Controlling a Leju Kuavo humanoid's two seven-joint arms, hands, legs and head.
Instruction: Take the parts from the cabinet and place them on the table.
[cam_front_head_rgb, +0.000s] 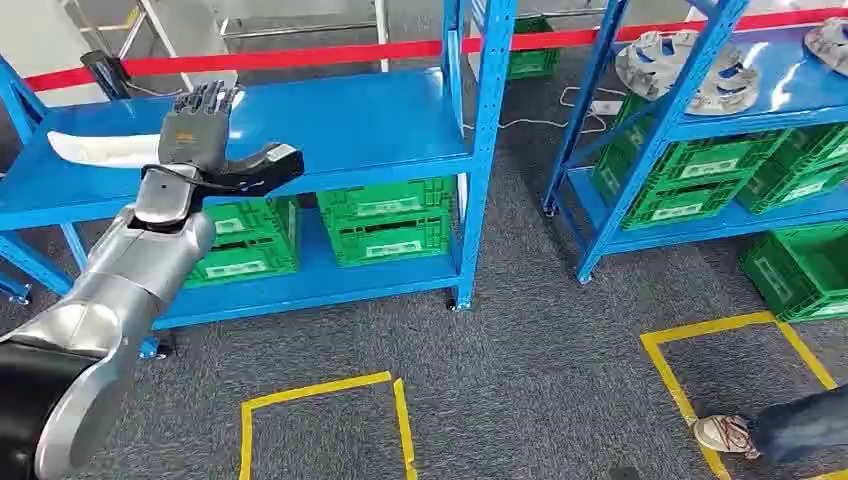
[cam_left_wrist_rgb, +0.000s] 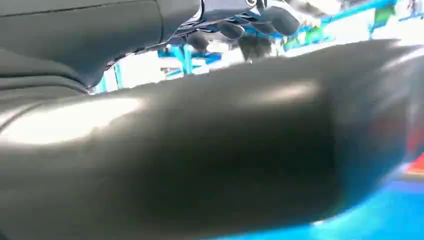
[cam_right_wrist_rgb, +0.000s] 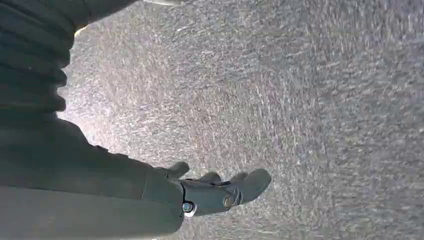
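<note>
Nearest to us, our left arm (cam_front_head_rgb: 110, 300) rises from the 7 o'clock corner of the head view, silver and jointed, ending in the left hand (cam_front_head_rgb: 205, 140) at about 10 o'clock. That hand holds nothing: its dark fingers (cam_front_head_rgb: 205, 100) point up and away, side by side, the wrist camera juts toward 3 o'clock, and it hovers over the upper shelf (cam_front_head_rgb: 350, 125) of the blue rack (cam_front_head_rgb: 480, 150).

The parts we can see, round metal castings (cam_front_head_rgb: 675, 65), lie on the top shelf of a second blue rack (cam_front_head_rgb: 660, 130) at 1 o'clock, well apart from the left hand. A white curved piece (cam_front_head_rgb: 95, 148) lies on the first rack's upper shelf at 9 o'clock, just beside the hand's far side; we cannot tell what it is.

Green crates (cam_front_head_rgb: 385, 225) sit on the lower shelf of the first rack, and more green crates (cam_front_head_rgb: 700, 175) fill the second. A red barrier tape (cam_front_head_rgb: 330, 52) runs behind both. Yellow tape squares (cam_front_head_rgb: 325, 420) mark the grey carpet (cam_front_head_rgb: 530, 330), and a person's shoe (cam_front_head_rgb: 725, 435) stands at 4 o'clock.

In the right wrist view, our right hand (cam_right_wrist_rgb: 220, 192) hangs over the carpet, fingers loosely extended and gripping nothing.
</note>
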